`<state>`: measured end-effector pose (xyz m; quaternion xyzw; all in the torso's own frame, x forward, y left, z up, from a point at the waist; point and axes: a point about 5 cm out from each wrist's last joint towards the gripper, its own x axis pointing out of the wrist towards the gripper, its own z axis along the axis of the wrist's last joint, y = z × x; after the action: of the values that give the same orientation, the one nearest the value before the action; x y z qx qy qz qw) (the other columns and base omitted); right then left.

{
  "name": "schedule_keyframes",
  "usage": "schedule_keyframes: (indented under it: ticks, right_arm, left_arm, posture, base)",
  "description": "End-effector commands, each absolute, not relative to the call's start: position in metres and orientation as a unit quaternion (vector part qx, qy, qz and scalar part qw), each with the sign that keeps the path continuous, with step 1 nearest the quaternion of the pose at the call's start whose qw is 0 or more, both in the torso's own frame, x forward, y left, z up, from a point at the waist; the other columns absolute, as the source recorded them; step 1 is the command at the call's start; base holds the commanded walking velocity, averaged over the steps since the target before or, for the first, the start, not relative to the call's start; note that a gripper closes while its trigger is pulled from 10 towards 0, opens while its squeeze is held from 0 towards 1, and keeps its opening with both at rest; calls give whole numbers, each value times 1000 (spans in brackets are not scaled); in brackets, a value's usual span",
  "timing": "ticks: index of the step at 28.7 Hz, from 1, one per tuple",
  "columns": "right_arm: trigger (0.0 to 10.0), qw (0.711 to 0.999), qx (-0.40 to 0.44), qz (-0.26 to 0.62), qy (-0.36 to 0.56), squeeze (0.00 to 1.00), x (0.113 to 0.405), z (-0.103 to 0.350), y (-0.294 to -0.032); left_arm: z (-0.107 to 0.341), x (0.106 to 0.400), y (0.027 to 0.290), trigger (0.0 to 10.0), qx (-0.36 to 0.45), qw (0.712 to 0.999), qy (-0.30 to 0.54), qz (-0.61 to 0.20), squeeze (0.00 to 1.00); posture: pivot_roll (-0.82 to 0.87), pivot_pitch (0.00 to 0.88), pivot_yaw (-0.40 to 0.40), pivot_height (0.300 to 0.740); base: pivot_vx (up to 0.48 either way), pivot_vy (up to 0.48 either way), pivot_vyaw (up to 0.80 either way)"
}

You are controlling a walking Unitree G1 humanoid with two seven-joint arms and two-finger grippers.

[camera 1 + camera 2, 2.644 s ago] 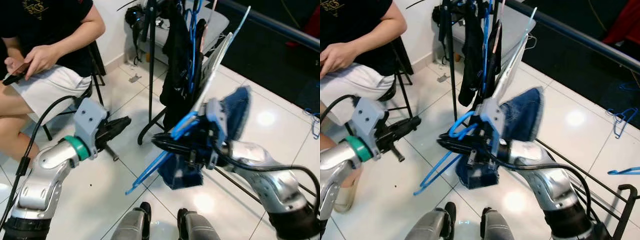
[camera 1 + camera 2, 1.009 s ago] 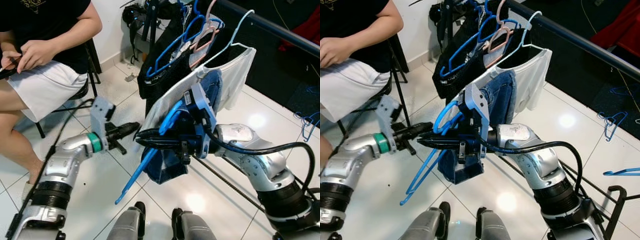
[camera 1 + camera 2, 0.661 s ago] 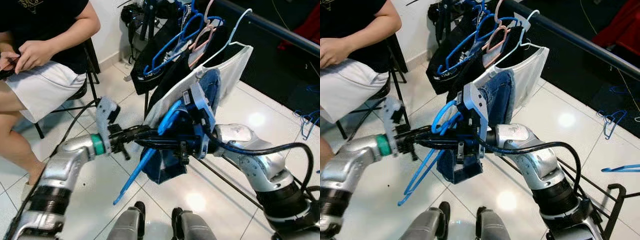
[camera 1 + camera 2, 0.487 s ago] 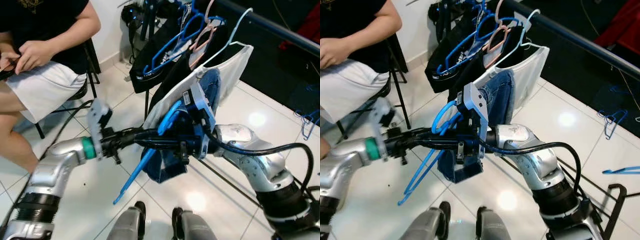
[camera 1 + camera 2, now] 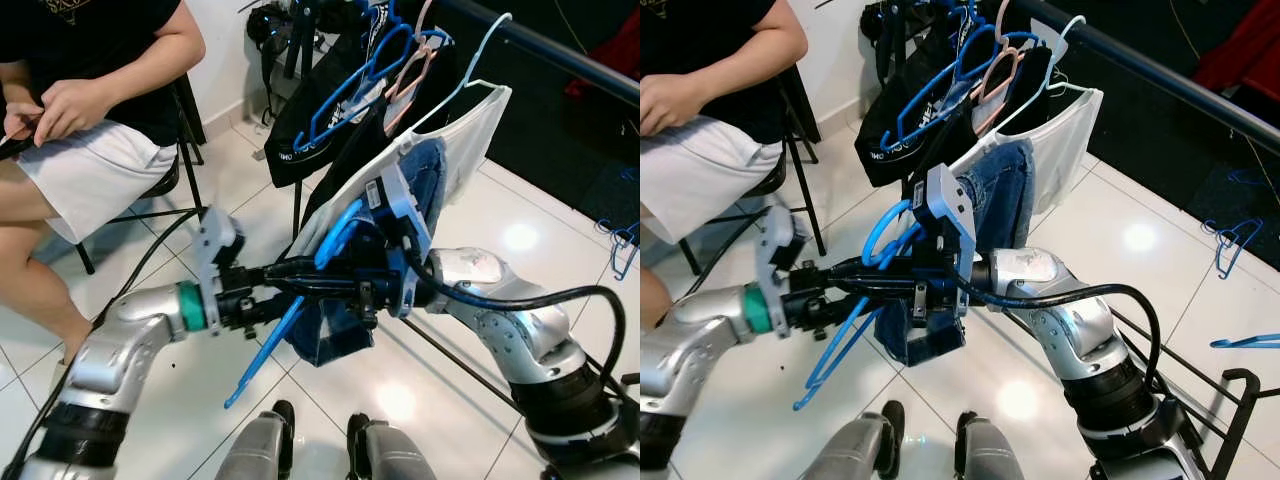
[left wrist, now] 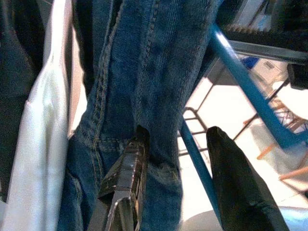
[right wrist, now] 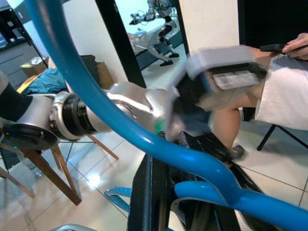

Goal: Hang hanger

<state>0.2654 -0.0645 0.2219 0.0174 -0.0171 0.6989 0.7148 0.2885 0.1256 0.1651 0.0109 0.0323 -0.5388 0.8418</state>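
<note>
Blue plastic, the hanger [image 5: 290,320] carries folded jeans [image 5: 340,335] and sits in the right gripper [image 5: 285,283], whose fingers are closed on it just under its hook [image 5: 340,232]. The hanger's long arm slopes down and away from that gripper toward the floor [image 5: 250,200], and the jeans hang just below the gripper. The left gripper [image 6: 175,168] has its fingers parted: in the left wrist view one finger [image 6: 126,178] touches the denim, the other stands apart, and a blue hanger bar runs between them. In the eye views the tips of the two grippers meet at the hanger. Above and beyond the right gripper a dark rail [image 5: 1160,85] carries a white shirt [image 5: 1065,140] on a pale hanger, black clothes [image 5: 930,115], and spare blue and pink hangers [image 5: 975,55]. Beyond the left gripper, a person [image 5: 90,90] sits on a chair [image 5: 185,130], hands together on the lap.
</note>
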Motion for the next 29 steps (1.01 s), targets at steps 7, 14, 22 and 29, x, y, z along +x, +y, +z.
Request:
schedule_keyframes:
  ticks: [7, 14, 22, 29]
  right_arm:
    - [10000, 704, 13, 709, -40, 0, 261, 232, -61]
    - [10000, 702, 14, 711, -41, 0, 260, 232, -60]
    - [10000, 704, 13, 709, -39, 0, 261, 229, -60]
    - [10000, 705, 15, 708, -39, 0, 260, 228, -60]
  left_arm:
    - [154, 298, 120, 10000, 43, 859, 49, -508, 0]
    - [162, 307, 120, 10000, 13, 875, 39, -483, 0]
    - [181, 316, 119, 10000, -92, 878, 8, -469, 0]
    - [166, 316, 122, 8980, -30, 889, 27, -455, 0]
  posture:
    - [-35, 168, 53, 740]
    - [-29, 157, 53, 740]
    - [-30, 154, 53, 740]
    - [-25, 151, 54, 740]
  base:
    - [0, 0, 0]
    - [0, 0, 0]
    - [0, 0, 0]
    - [0, 0, 0]
